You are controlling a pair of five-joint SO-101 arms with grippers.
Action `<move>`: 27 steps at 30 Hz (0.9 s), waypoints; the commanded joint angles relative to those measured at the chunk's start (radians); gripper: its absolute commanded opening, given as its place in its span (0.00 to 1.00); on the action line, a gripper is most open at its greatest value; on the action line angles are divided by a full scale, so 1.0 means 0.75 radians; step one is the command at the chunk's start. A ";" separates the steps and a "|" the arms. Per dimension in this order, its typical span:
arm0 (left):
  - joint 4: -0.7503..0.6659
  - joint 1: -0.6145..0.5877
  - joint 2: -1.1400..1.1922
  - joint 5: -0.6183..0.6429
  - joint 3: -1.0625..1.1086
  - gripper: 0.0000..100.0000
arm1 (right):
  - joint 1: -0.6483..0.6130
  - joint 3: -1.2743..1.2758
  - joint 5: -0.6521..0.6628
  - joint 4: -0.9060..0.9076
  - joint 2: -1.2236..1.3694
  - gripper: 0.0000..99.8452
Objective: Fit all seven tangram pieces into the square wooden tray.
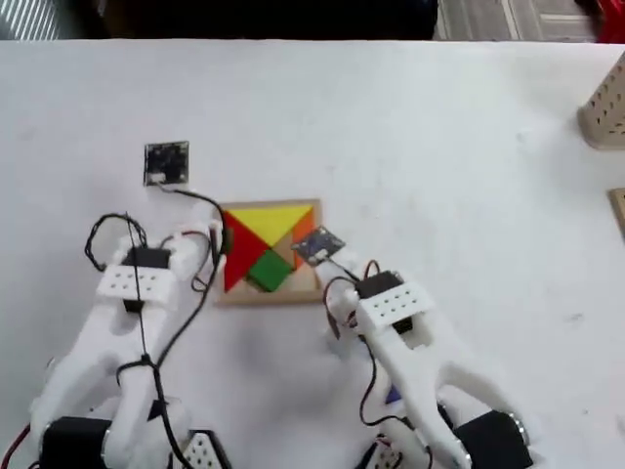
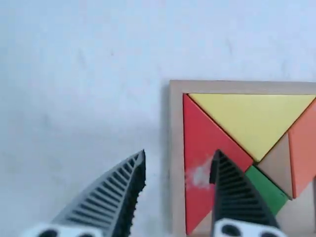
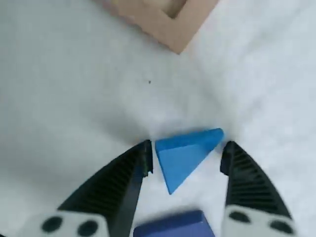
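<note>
Blue triangle (image 3: 182, 155) loose between the tips of the wide-open right claw (image 3: 187, 143), near the wooden tray (image 3: 170, 32)

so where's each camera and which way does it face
High view: fixed above the table, looking down on the tray and both arms.
Left wrist view: on the left arm, facing past its open jaws to the red triangle.
Right wrist view: on the right arm, open jaws flanking a blue triangle.
Shared: all show the tray.

- Bright, even light washes the white table (image 1: 439, 147).
- A pale patch, possibly glare, marks the red triangle (image 2: 197, 143).
- Soft shadows edge the wooden tray (image 2: 175, 148) and the blue triangle (image 3: 185, 153).
</note>
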 commanded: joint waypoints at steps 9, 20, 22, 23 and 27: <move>-0.035 -0.013 -0.005 0.010 -0.008 0.22 | 0.042 -0.037 0.057 -0.021 0.024 0.03; -0.035 -0.013 -0.005 0.010 -0.008 0.22 | 0.210 -0.074 0.059 -0.021 0.009 0.02; -0.035 -0.013 -0.005 0.010 -0.008 0.22 | 0.226 -0.098 0.051 -0.019 0.009 0.02; -0.035 -0.013 -0.005 0.010 -0.008 0.22 | 0.226 -0.113 0.047 -0.019 0.009 0.02; -0.035 -0.013 -0.005 0.010 -0.008 0.22 | 0.234 -0.164 0.045 -0.019 0.009 0.02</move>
